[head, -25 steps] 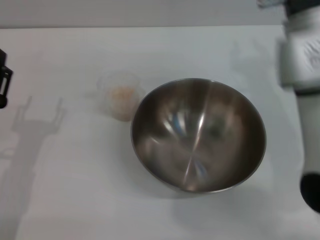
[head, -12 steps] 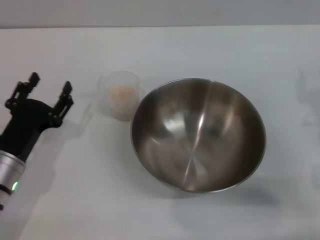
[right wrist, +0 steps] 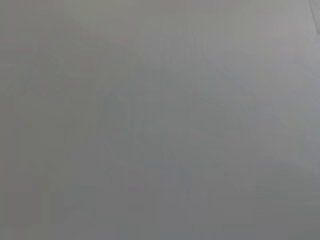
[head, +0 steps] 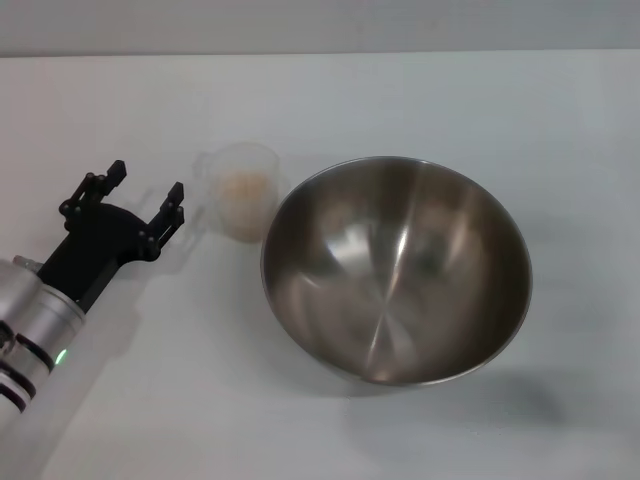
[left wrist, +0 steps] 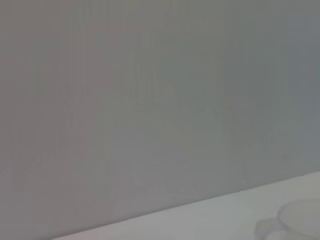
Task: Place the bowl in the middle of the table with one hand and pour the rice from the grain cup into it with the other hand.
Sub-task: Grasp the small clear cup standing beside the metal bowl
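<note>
A large shiny steel bowl [head: 396,268] sits empty on the white table [head: 420,100], slightly right of the middle in the head view. Just to its left stands the small frosted grain cup [head: 240,190], holding pale rice [head: 244,185]. My left gripper [head: 147,188] is open, a short way left of the cup and apart from it, its fingers pointing toward the table's far side. The left wrist view catches the cup's rim and handle tab [left wrist: 295,222]. My right gripper is out of view.
A faint shadow [head: 530,395] lies on the table right of the bowl. White tabletop stretches behind and in front of the bowl and cup.
My left arm came in from the left edge and advanced right toward the cup. The right arm, seen at the right edge a second ago, has left the view.
</note>
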`<control>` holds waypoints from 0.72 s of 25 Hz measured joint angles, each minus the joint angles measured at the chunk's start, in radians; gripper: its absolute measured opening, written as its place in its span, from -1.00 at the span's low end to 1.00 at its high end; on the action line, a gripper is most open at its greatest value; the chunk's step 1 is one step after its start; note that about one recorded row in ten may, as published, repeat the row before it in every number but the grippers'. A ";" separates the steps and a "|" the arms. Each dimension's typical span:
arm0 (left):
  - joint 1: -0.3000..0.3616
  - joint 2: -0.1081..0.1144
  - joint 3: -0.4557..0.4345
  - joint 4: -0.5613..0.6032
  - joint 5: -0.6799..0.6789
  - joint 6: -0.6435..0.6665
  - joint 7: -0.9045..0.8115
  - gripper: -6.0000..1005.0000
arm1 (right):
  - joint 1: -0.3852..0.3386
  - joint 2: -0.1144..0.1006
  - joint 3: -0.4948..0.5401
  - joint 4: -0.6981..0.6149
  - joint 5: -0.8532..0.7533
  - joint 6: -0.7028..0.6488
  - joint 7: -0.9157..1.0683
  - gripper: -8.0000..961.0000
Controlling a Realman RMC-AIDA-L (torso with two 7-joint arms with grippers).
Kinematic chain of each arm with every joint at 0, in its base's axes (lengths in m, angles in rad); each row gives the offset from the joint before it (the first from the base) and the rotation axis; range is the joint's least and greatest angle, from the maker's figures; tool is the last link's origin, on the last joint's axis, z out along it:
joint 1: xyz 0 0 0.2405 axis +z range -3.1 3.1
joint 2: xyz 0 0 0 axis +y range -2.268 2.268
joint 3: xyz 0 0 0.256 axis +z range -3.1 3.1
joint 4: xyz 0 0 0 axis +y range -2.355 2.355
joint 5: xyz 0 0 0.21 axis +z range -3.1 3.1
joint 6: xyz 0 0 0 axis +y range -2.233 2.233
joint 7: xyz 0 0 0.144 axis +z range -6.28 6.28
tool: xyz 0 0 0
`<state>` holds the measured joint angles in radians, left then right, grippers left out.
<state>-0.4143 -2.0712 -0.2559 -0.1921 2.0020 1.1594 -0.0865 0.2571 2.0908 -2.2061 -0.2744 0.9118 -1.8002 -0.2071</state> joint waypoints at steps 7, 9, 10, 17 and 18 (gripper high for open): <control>-0.030 0.000 0.001 0.003 0.000 -0.042 0.000 0.47 | 0.005 0.000 0.012 0.002 0.006 0.011 0.006 -0.05; -0.038 0.000 0.001 0.003 0.000 -0.048 0.000 0.47 | 0.006 -0.001 0.020 0.003 0.006 0.015 0.007 -0.05; -0.041 -0.001 0.001 0.003 0.000 -0.051 0.000 0.47 | 0.007 -0.001 0.023 0.003 0.007 0.017 0.007 -0.05; -0.064 -0.001 0.000 0.008 0.000 -0.084 -0.001 0.47 | 0.009 -0.003 0.034 0.004 0.007 0.028 0.007 -0.05; -0.073 -0.001 0.000 0.009 0.000 -0.098 -0.001 0.47 | 0.009 -0.003 0.034 0.004 0.007 0.033 0.007 -0.05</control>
<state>-0.4869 -2.0724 -0.2563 -0.1833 2.0017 1.0617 -0.0874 0.2658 2.0877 -2.1717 -0.2700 0.9190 -1.7668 -0.1996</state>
